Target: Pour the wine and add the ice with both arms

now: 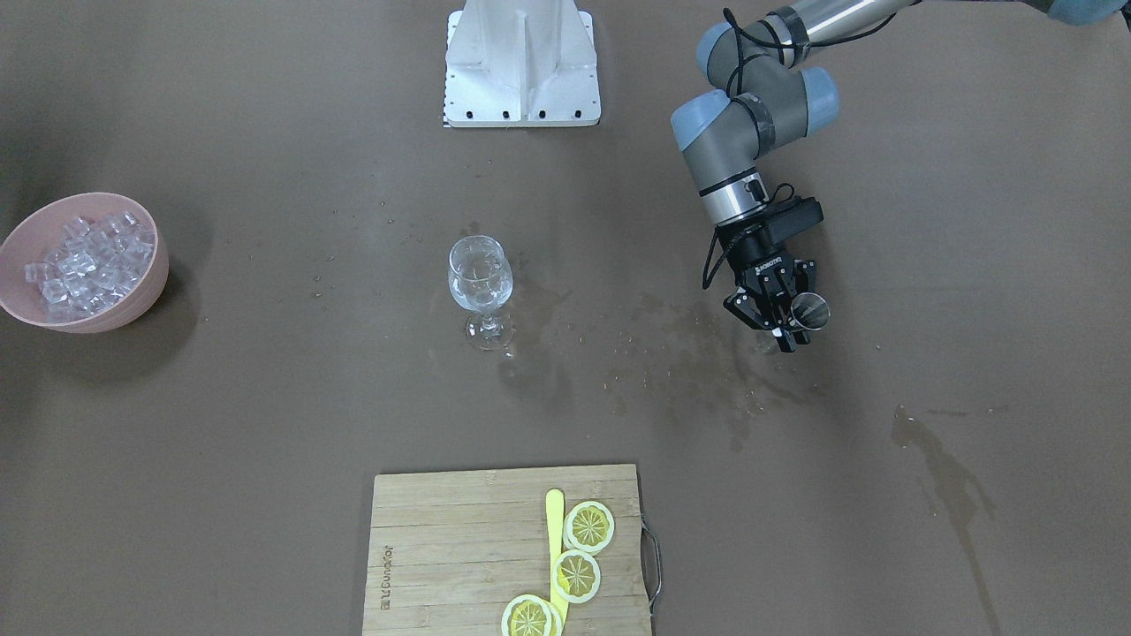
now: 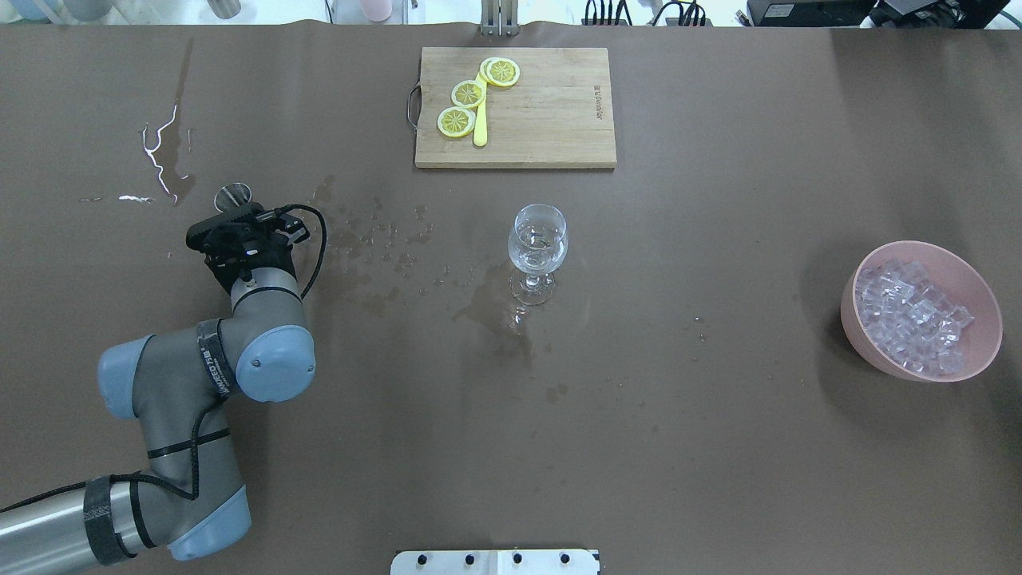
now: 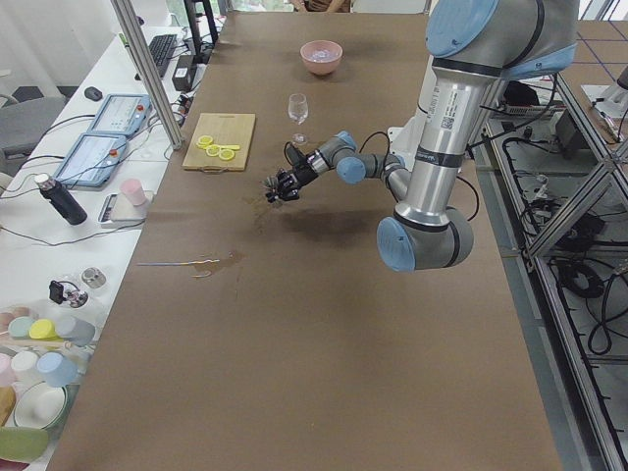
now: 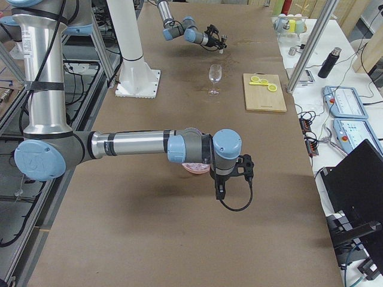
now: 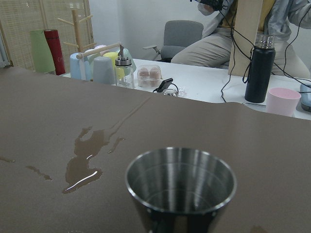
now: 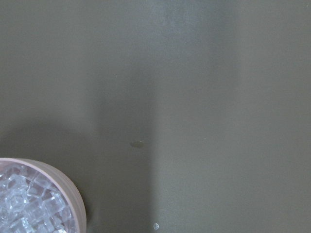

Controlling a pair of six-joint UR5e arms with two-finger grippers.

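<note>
A clear wine glass (image 1: 480, 283) (image 2: 539, 247) stands upright mid-table with a little clear wine in its bowl. My left gripper (image 1: 791, 322) sits low over the table to the robot's left of the glass, shut on a small upright steel cup (image 1: 811, 311) (image 2: 233, 194) (image 5: 181, 187) whose inside looks empty. Ice (image 1: 84, 261) (image 2: 910, 315) (image 6: 24, 204) fills a pink bowl (image 1: 150, 283) (image 2: 858, 327) at the other end of the table. My right gripper (image 4: 219, 192) hangs just above that bowl, and it is open.
A wooden cutting board (image 1: 442, 548) (image 2: 551, 120) with lemon slices and a yellow knife lies at the far edge. The white pedestal (image 1: 521, 62) stands at the robot's side. Wet patches (image 1: 937, 459) mark the table near the left gripper. A seated person shows beyond the table.
</note>
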